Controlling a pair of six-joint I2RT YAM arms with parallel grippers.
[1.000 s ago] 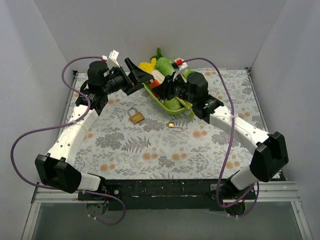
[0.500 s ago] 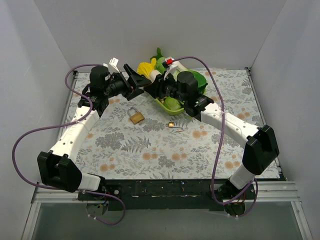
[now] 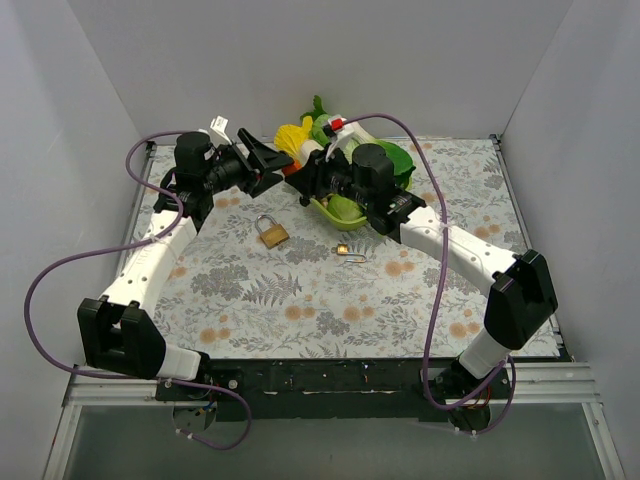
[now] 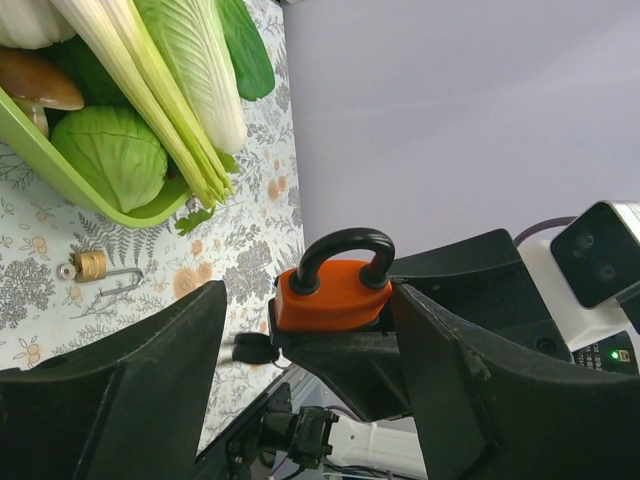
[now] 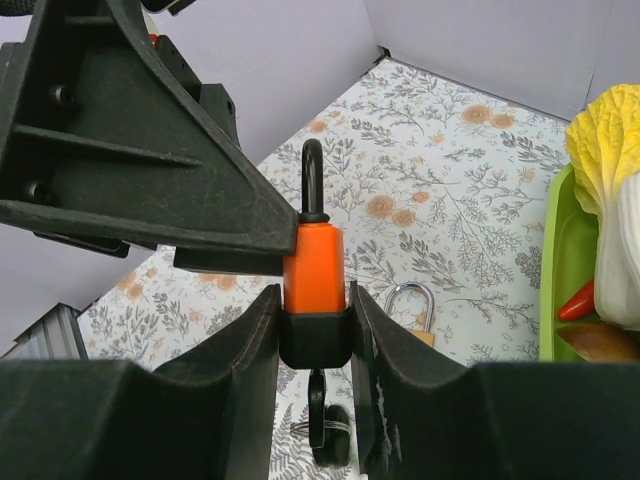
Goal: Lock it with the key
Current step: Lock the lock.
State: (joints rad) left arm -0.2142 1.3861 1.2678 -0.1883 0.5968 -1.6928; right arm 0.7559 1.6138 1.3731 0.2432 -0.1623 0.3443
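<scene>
An orange padlock (image 5: 313, 262) with a black shackle stands upright in my right gripper (image 5: 313, 305), which is shut on its black base. A black-headed key (image 5: 320, 405) hangs from the underside. In the left wrist view the orange padlock (image 4: 335, 297) sits between the wide-open fingers of my left gripper (image 4: 308, 300), with the key (image 4: 250, 350) sticking out at its left. In the top view my left gripper (image 3: 267, 160) and my right gripper (image 3: 301, 186) meet above the back of the table. The left finger (image 5: 150, 150) lies close beside the shackle.
A brass padlock (image 3: 271, 232) lies on the floral mat below the grippers, and it also shows in the right wrist view (image 5: 410, 305). A small brass lock with a wire (image 3: 344, 250) lies to its right. A green tray (image 3: 322, 209) of vegetables stands at the back.
My right gripper has carried the orange padlock slightly left. My left gripper has shifted slightly left.
</scene>
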